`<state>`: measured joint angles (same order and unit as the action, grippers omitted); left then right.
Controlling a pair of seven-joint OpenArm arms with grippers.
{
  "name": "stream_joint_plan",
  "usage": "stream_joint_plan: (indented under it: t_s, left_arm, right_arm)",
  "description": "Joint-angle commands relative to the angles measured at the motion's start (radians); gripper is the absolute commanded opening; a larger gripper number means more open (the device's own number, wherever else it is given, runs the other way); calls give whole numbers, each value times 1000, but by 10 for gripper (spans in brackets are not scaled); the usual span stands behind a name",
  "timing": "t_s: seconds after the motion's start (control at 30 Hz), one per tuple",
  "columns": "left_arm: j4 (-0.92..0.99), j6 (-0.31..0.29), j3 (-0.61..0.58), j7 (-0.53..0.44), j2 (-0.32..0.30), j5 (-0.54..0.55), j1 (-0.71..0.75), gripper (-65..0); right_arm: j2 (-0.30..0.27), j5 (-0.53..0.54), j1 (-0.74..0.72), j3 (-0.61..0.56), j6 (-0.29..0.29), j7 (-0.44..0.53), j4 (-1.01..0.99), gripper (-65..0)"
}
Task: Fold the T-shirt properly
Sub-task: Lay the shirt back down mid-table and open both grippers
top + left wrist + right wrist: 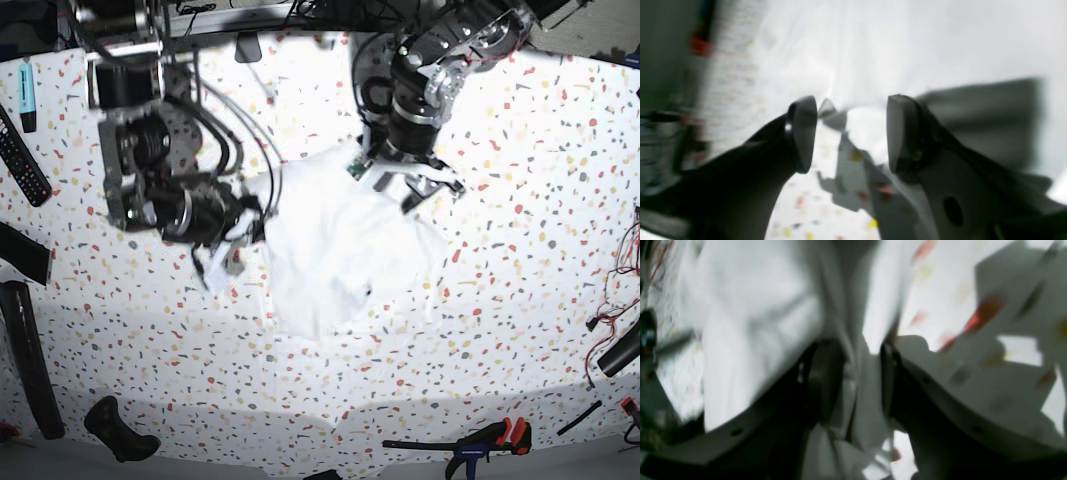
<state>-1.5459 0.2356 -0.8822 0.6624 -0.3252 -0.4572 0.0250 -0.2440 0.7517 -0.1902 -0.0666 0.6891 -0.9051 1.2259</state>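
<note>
**White T-shirt, crumpled, centre of table**

We read no writing anywhere. The terrazzo table (520, 260) lies bare at right and below the T-shirt (335, 255), with tools along its left and lower edges. The right gripper (853, 380), centre left in the base view, is part open around a fold of shirt. The left gripper (851, 133), upper centre, hangs apart over the shirt's edge, holding nothing.

One T-shirt (335, 245), two grippers
</note>
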Motion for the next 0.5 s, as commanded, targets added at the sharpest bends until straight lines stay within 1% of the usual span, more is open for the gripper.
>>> stream_joint_plan:
  t_s: [0.0,0.07,0.13,0.23,0.33,0.4,0.47]
  left_arm:
    - [12,-18,5,62,-15,15,2,-326]
    - [14,-12,5,62,-33,12,-4,-326]
    - [14,22,5,68,-56,12,-14,-326]
    - [14,49,5,81,-98,13,-36,-326]
    - [14,59,5,93,-146,13,-56,-326]
    - [14,84,5,101,-173,13,-61,-326]
    - [14,105,5,100,-193,13,-61,-326]
  right_arm:
    - [0,-6,13,-5,9,-48,41,-429]
    - [0,-8,55,-5,9,-50,105,-429]
    - [0,-8,81,-5,9,-48,143,-429]
    - [1,-8,88,-5,9,-41,150,-429]
    - [6,-8,88,-6,9,-29,150,-429]
    - [23,-19,87,-7,9,-24,150,-429]
    - [54,-23,86,-7,9,-11,150,-429]
